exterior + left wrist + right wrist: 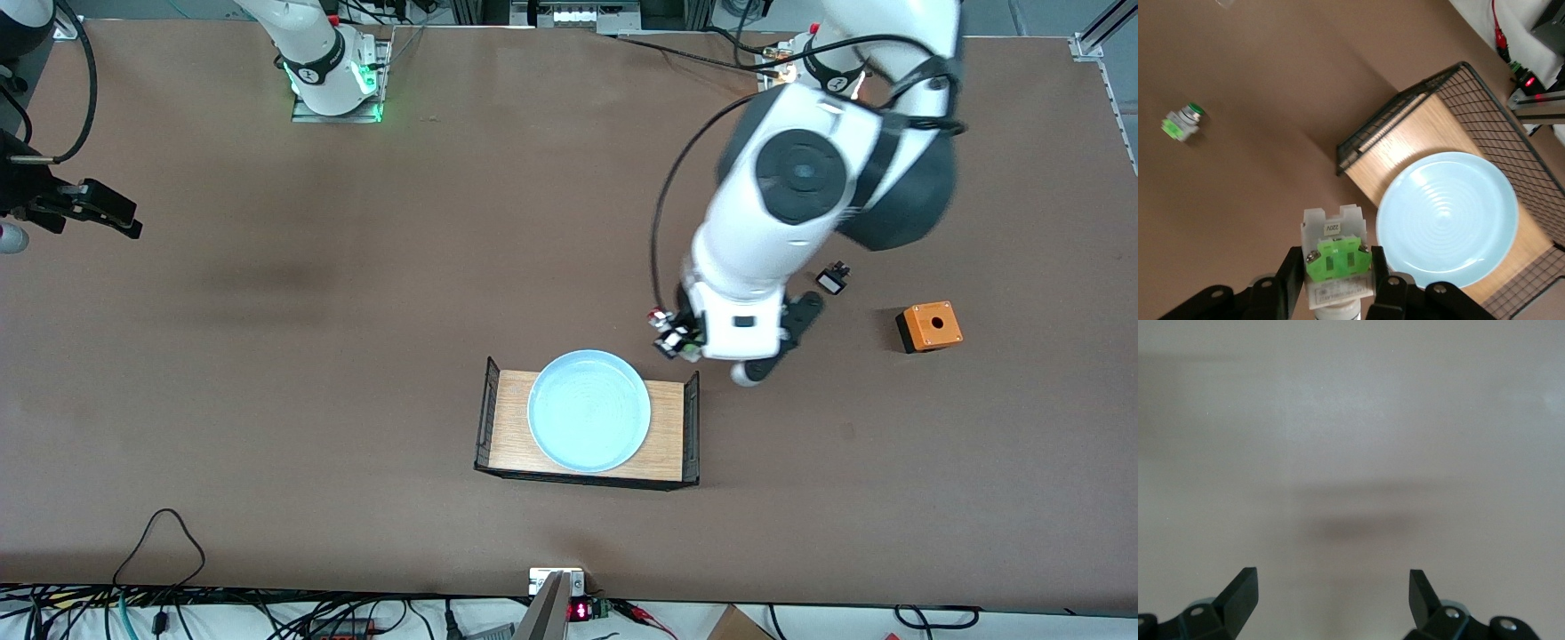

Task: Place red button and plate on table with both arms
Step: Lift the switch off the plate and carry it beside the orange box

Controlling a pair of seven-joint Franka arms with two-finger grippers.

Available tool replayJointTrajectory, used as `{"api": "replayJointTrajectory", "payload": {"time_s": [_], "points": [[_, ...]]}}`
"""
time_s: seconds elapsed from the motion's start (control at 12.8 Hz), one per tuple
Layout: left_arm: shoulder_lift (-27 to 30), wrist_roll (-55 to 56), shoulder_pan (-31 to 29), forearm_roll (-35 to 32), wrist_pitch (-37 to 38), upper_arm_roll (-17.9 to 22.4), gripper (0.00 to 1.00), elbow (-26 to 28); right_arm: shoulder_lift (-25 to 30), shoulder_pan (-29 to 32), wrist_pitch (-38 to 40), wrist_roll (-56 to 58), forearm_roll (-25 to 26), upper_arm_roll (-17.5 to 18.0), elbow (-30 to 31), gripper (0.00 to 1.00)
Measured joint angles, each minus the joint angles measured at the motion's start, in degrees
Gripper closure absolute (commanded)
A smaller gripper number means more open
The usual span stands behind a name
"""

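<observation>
Aloft, red button (1335, 260) clamped in left hand (1331, 280), beside tray (1405, 143)

Glossy white shell links on left arm (773, 213), dark grey round joint cap (803, 173) set in the white shell. Black cable (662, 200) looping from upper link down to wrist. Black wrist flange under a white block with small dark slot. Orange-lit ring at left arm base (831, 76), black collar with white mark. Right arm base (324, 62) white, black collar, green status glow on metal foot plate. Matte black left gripper (1335, 283) body, silver screws. Right gripper (1331, 593) same black, wedge-tipped fingers (1241, 587), silver screw heads; black housing and cable loop in front view.
</observation>
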State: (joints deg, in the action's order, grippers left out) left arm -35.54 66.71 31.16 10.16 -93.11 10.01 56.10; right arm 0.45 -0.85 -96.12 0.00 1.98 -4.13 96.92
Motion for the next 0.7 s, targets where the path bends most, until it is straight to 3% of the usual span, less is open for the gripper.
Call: {"api": "replayJointTrajectory", "payload": {"time_s": [0.23,0.47,0.7], "points": [[4.3,-13.3,-5.6,0.1,0.0,0.2,1.0,8.0,-0.4,0.1,-0.7,-0.1,-4.3,-1.5,0.0,0.0],[4.5,-26.1,-10.8,0.1,-1.4,0.4,1.0,12.7,-0.9,0.2,-0.6,-0.1,-4.9,-1.8,0.0,0.0],[4.4,-38.8,-16.1,0.1,-10.1,0.4,1.0,20.5,-0.9,0.0,0.2,-2.1,-5.8,-1.5,0.0,0.0]]}}
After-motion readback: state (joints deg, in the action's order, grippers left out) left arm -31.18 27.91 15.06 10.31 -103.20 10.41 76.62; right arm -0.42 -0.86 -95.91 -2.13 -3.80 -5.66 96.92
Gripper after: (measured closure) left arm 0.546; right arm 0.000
